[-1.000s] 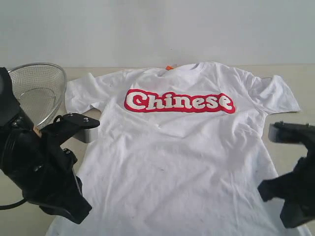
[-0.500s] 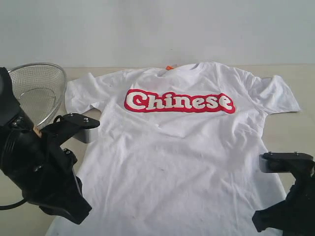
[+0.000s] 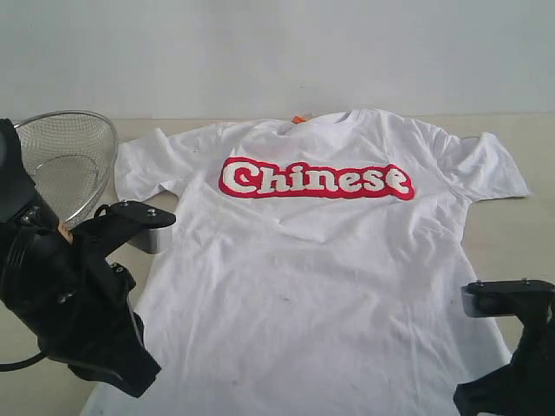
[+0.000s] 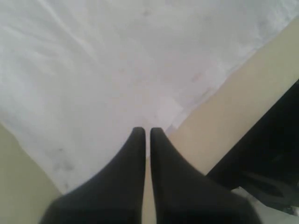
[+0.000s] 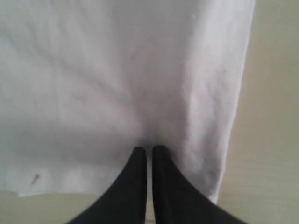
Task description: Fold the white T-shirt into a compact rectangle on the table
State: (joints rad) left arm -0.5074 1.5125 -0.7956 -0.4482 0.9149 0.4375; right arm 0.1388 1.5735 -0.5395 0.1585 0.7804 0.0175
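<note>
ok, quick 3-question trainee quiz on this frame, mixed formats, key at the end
1. True or false: the white short-sleeved cotton T-shirt with the red lettering band is already folded in half.
2. Pick one. The round wire mesh bowl is: A) on the shirt's chest; B) on the pale beige table beside a sleeve, on the left arm's side; C) in the right gripper.
3. Fill in: over the shirt's bottom hem, the jaws of the left gripper and of the right gripper are both ____.

Key: 1 false, it lies spread flat, chest up. 2 B. 3 shut.
</note>
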